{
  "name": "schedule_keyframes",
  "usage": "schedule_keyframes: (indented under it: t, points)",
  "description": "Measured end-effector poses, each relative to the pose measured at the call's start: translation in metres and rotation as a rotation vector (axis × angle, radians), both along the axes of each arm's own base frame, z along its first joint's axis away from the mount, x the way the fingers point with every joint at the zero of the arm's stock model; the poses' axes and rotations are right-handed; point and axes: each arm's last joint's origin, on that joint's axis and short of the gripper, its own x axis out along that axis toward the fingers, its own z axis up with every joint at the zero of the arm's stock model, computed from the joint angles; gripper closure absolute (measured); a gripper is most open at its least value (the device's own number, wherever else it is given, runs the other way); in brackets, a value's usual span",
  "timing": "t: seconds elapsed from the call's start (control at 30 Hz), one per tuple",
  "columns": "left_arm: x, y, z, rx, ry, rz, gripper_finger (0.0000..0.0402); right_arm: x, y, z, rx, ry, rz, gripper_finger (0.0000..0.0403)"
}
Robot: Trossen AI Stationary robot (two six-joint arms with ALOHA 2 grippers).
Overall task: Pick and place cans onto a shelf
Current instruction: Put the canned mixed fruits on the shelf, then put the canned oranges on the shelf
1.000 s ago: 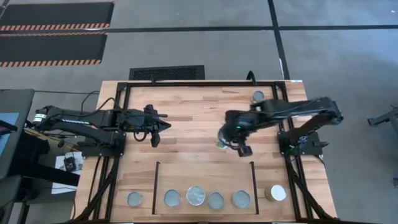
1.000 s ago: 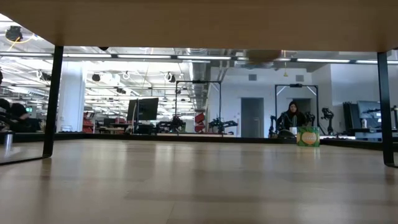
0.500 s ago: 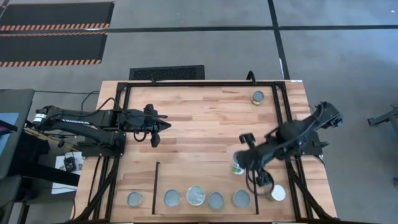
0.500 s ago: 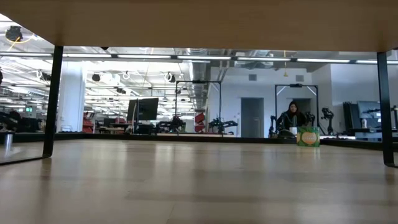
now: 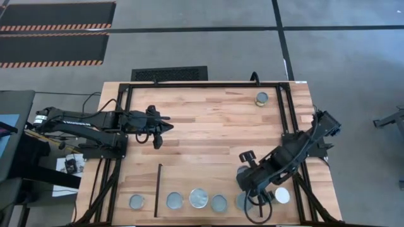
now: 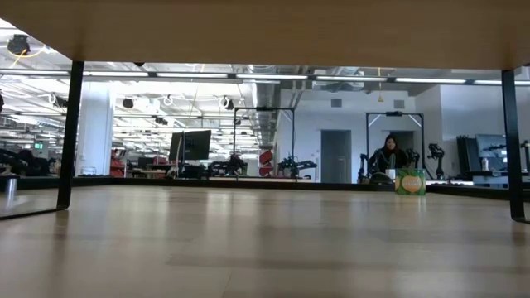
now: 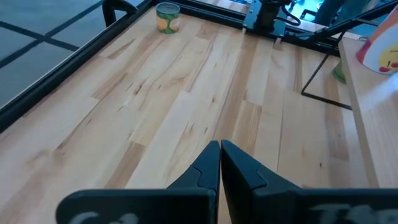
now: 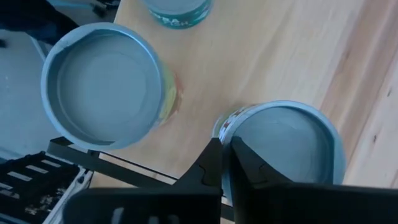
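My right gripper (image 5: 247, 180) (image 8: 224, 149) is low over the right end of the shelf (image 5: 189, 180), shut on a can (image 8: 283, 149) with a grey top. Close by stand a yellow-labelled can (image 8: 102, 84) and a teal-labelled can (image 8: 177, 7). Cans stand on their bases in a row along the near edge: three grey tops (image 5: 175, 201) (image 5: 219, 203) (image 5: 245, 202) and one wider (image 5: 198, 198). A white-topped can (image 5: 282, 195) stands right of the shelf, and another can (image 5: 136, 202) left of it. My left gripper (image 5: 158, 133) (image 7: 220, 149) is shut and empty at the table's left. My right gripper comes at the can from above, pointing down. The can's rim (image 8: 225, 127) runs into the narrow gap between the two fingers: one finger (image 8: 245, 165) lies over the top, the other (image 8: 208, 165) outside the wall. Whether the can's base is on the wood, I cannot tell.
One can (image 5: 261, 98) stands at the far right of the table. The shelf's left bar (image 5: 157, 183) shows; my right arm covers the right bar. The black frame (image 5: 120, 126) runs round the table. Bare wood lies in the middle (image 5: 202, 132).
My right gripper has swung from the table's middle toward the near edge and a little right, taking the can along. It now stands just behind the row of cans at the shelf's right end.
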Motion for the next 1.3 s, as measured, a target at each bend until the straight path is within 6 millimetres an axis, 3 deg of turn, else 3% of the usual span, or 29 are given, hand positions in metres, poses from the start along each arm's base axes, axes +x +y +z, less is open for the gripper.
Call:
schedule_keyframes:
  t: [0.7,1.03,1.3]
  points:
    - [-0.001,0.0,-0.001,0.022,0.017,-0.016,0.0401,0.003,-0.004,0.0,0.039,0.02,-0.006,0.0368]
    - [-0.001,0.0,-0.001,0.021,0.018,-0.017,0.0401,0.003,-0.003,0.0,0.043,0.026,-0.003,0.031]
    - [-0.001,-0.001,-0.001,0.011,0.017,-0.03,0.0401,0.001,-0.004,0.031,0.1,-0.066,0.009,0.0284]
